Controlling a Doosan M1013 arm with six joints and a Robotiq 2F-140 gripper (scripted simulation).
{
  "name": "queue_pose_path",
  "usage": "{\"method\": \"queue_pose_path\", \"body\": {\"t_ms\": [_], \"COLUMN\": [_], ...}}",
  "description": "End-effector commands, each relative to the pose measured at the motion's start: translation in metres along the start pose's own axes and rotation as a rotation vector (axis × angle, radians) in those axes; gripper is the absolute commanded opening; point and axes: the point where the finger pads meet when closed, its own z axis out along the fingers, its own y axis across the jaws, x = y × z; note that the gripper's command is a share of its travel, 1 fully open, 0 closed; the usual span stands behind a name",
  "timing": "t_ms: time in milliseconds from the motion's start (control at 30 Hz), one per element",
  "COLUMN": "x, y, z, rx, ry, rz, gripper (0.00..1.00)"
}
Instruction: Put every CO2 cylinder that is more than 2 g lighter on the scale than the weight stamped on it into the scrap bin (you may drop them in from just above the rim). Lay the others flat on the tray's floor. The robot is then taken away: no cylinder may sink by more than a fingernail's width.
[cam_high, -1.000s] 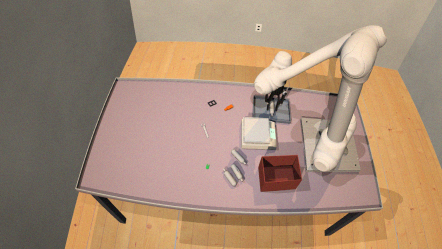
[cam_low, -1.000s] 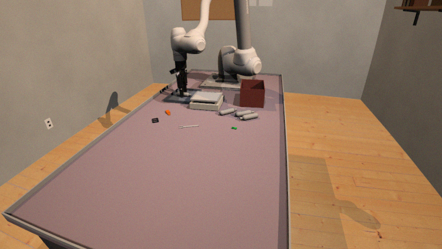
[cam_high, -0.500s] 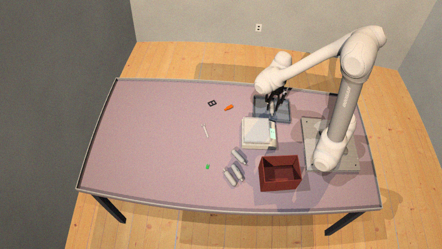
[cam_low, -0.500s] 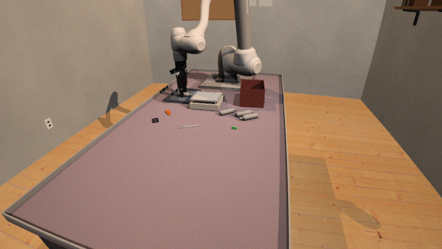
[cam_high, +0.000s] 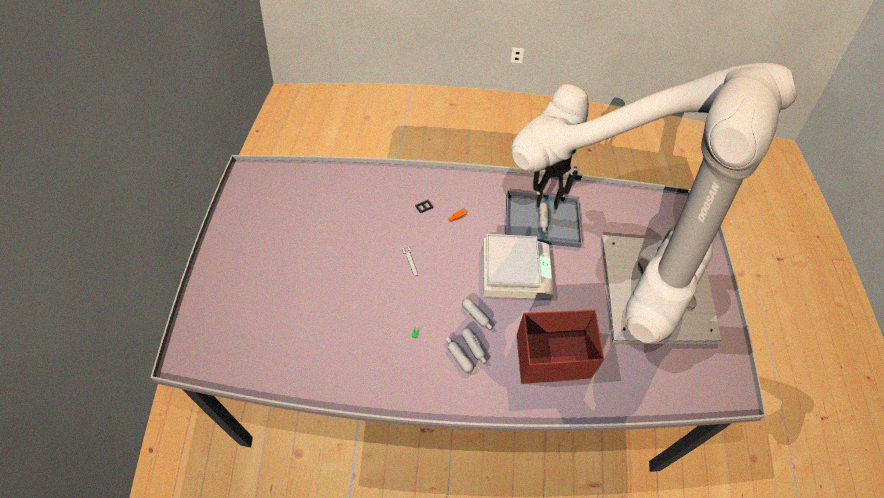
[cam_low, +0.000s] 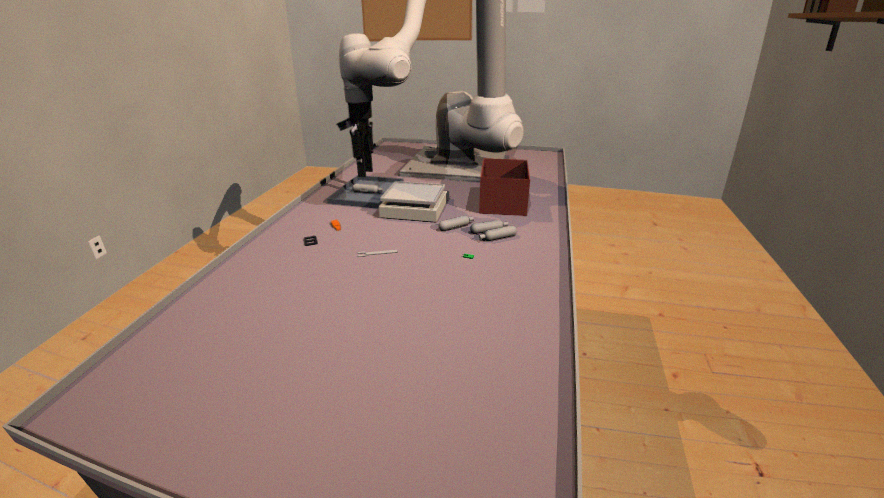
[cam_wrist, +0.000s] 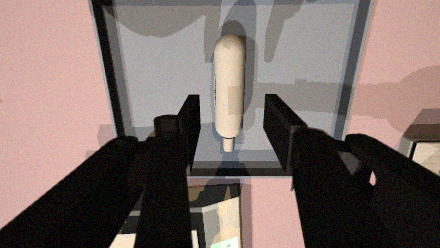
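Observation:
A pale CO2 cylinder (cam_high: 543, 216) (cam_low: 366, 186) (cam_wrist: 229, 90) lies flat on the floor of the grey tray (cam_high: 566, 227) (cam_low: 342, 198) (cam_wrist: 160, 75). My gripper (cam_high: 549, 199) (cam_low: 363, 167) (cam_wrist: 232, 111) hangs just above it, open, with a gap on each side between the fingers and the cylinder. Three more cylinders (cam_high: 477, 314) (cam_high: 474, 344) (cam_high: 460, 355) lie on the table left of the dark red scrap bin (cam_high: 556, 371) (cam_low: 504, 188); in the exterior view they (cam_low: 455, 223) (cam_low: 488, 226) (cam_low: 498, 233) lie in front of the bin. The scale (cam_high: 513, 266) (cam_low: 412, 197) stands between tray and bin, its plate bare.
An orange piece (cam_high: 457, 214), a black buckle (cam_high: 423, 206), a small metal tool (cam_high: 410, 260) and a green piece (cam_high: 415, 334) lie on the table left of the scale. The arm's base plate (cam_high: 618, 290) stands right of the bin. A raised rim runs round the table.

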Motion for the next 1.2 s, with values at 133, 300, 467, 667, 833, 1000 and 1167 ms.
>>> {"method": "queue_pose_path", "body": {"t_ms": [133,300,467,667,833,1000,1167], "x": [0.000,0.000,0.000,-0.008,-0.040,-0.102,-0.172], "y": [0.000,0.000,0.000,-0.012,-0.055,-0.113,-0.148], "z": [-0.073,-0.092,-0.103,-0.104,-0.107,-0.111,-0.111], "rx": [0.000,0.000,0.000,0.000,0.000,0.000,0.000], "ry": [0.000,0.000,0.000,0.000,-0.001,-0.001,-0.001], "rz": [0.000,0.000,0.000,-0.019,-0.090,-0.212,-0.397], "gripper": [0.39,0.39,0.39,0.31,0.31,0.31,0.31]}}
